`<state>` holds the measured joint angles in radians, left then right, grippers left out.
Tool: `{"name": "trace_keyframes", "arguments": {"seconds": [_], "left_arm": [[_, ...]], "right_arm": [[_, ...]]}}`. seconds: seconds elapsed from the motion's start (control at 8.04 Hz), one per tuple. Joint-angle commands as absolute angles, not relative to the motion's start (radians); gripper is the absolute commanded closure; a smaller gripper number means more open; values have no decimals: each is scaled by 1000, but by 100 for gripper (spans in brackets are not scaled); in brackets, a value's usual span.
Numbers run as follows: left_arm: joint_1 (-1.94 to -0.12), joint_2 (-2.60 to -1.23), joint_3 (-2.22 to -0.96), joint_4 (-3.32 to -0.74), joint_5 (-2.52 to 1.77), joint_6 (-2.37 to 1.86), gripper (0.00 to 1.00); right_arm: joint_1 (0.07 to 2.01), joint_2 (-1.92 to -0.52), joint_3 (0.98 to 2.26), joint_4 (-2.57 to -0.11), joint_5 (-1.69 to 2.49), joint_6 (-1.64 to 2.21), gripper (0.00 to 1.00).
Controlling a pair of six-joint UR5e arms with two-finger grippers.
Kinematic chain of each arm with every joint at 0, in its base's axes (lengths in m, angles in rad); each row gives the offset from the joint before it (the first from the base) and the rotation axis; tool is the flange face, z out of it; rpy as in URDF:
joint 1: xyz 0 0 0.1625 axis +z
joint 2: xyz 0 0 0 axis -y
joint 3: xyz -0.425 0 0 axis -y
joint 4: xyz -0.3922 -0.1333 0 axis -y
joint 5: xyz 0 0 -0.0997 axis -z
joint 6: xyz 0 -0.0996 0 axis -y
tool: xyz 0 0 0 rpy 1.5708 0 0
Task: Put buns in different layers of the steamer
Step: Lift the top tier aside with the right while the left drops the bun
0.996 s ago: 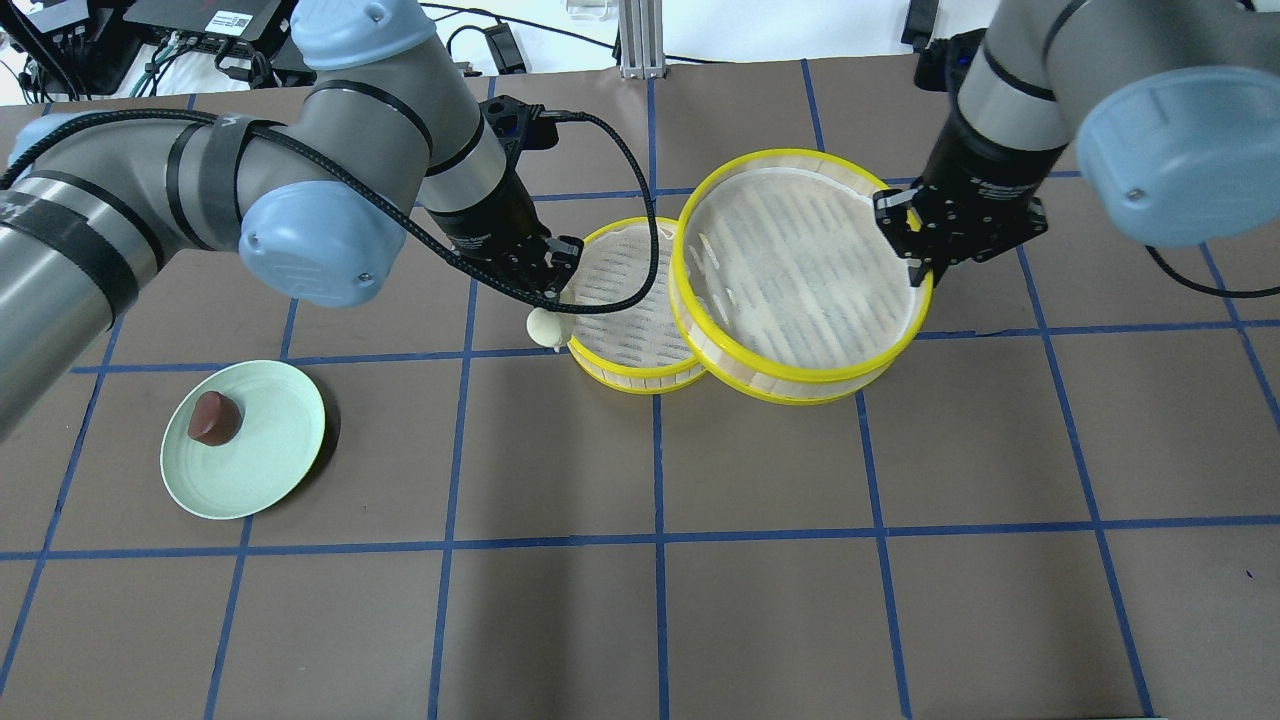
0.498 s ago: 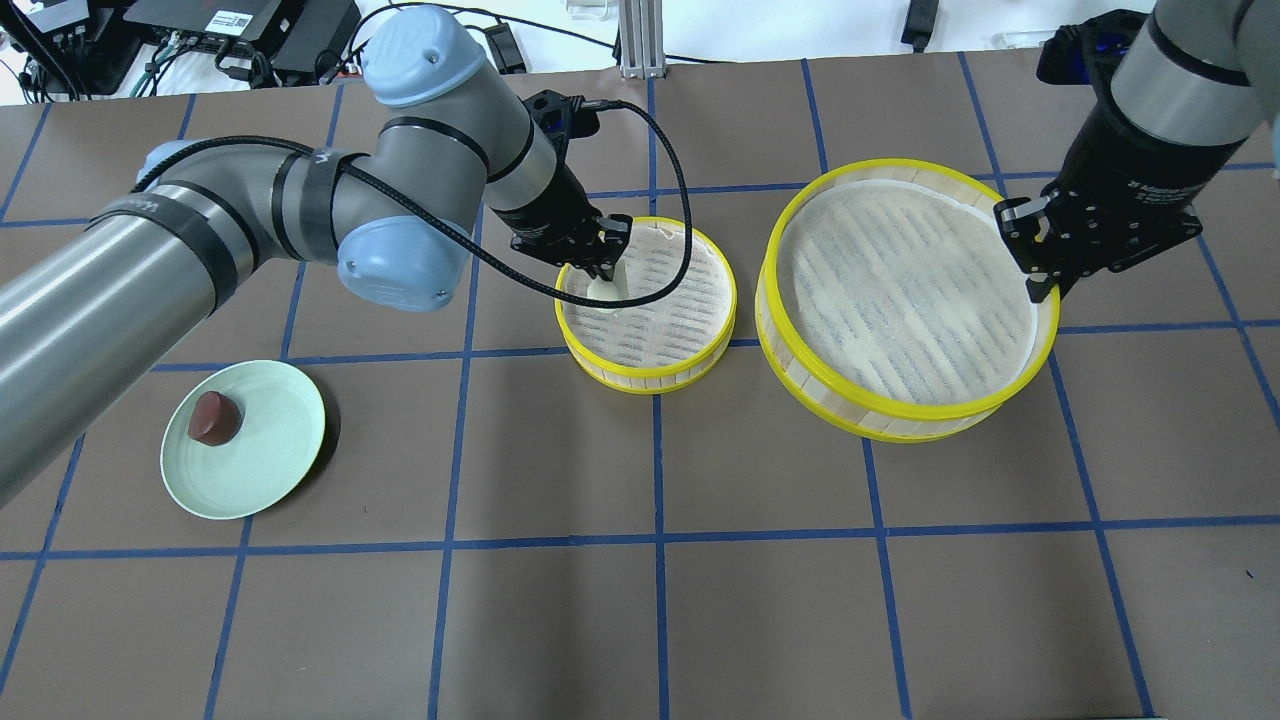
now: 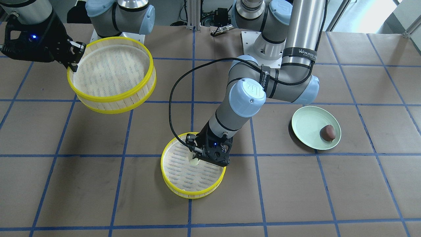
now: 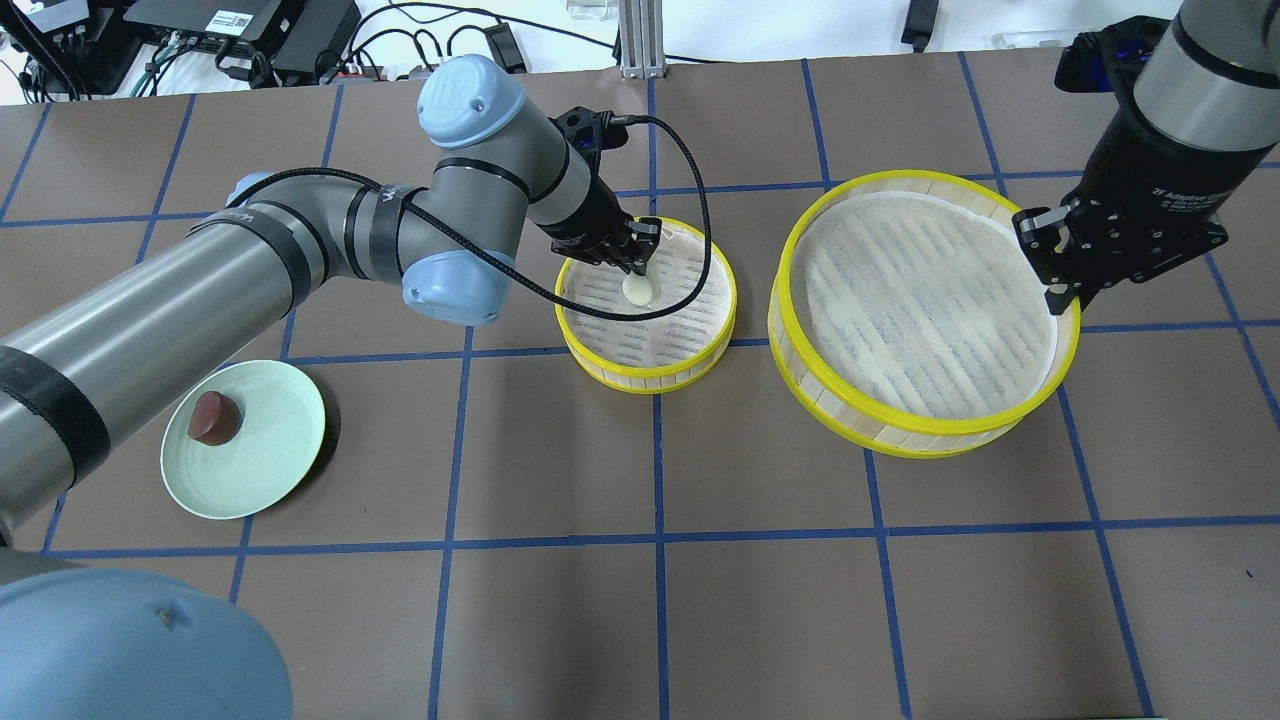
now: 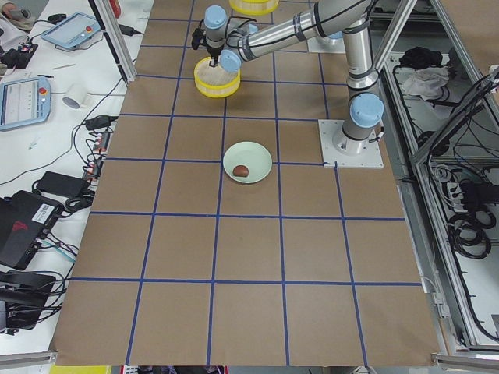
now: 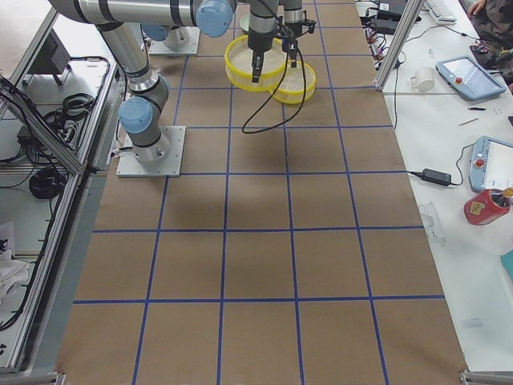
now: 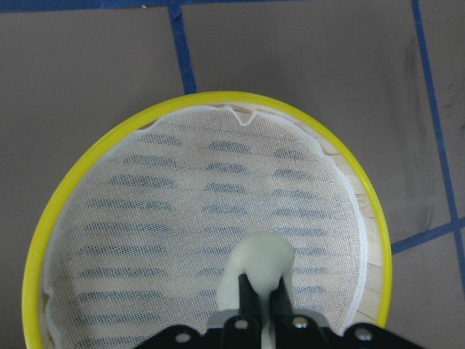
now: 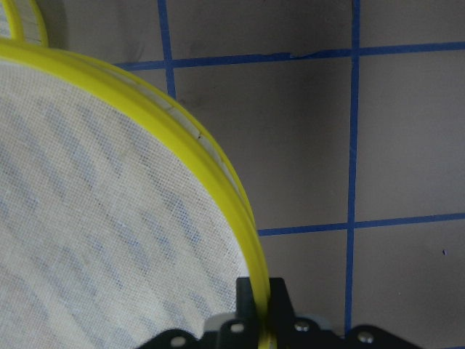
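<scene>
My left gripper point(image 4: 634, 268) is shut on the cream-white bun point(image 4: 637, 289) and holds it just over the mesh floor of the steamer layer point(image 4: 700, 352) on the table; the bun also shows in the left wrist view point(image 7: 263, 263) and the front-facing view point(image 3: 194, 161). My right gripper point(image 4: 1060, 290) is shut on the yellow rim of the second steamer layer point(image 4: 900, 300) and holds it lifted off the table to the right, also seen in the front-facing view point(image 3: 111, 72). The dark brown bun point(image 4: 212, 418) lies on the pale green plate point(image 4: 270, 470) at the left.
Brown table with blue tape grid. Cables and electronics point(image 4: 200, 30) lie along the far edge. A black cable point(image 4: 690, 190) loops from the left wrist over the resting layer. The two layers show only a narrow gap between them from above.
The left gripper moved the white bun from outside the resting layer's left edge to over its mesh floor. The right gripper carried the second layer rightward, off the first.
</scene>
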<state>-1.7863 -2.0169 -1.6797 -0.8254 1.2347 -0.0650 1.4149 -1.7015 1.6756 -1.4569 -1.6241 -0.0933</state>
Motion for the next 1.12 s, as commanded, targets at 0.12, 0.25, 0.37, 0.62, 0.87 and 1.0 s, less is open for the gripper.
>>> {"name": "trace_keyframes", "arguments": {"seconds": [0.12,0.25,0.37,0.62,0.87,1.0], "left_arm": [[-1787,-2042,-1680,-813,1235,-93,24],[-1787,-2039,-1680,-813,1235,-125,14],[-1787,-2027,-1680,-819,1236,-127,12],[-1787,-2013,-1678,-824,1238,-124,12],[-1787,-2013,-1678,-824,1238,-120,12],[-1787,-2014,-1678,-824,1239,-115,12]], "right_arm": [[1414,-1703,1670,-1402,-1632,-84,97],[1414,-1703,1671,-1404,-1632,-84,97],[1414,-1703,1671,-1404,-1632,-83,97],[1414,-1701,1671,-1408,-1631,-84,97],[1414,-1700,1671,-1410,-1631,-83,97],[1414,-1698,1669,-1411,-1629,-83,97]]}}
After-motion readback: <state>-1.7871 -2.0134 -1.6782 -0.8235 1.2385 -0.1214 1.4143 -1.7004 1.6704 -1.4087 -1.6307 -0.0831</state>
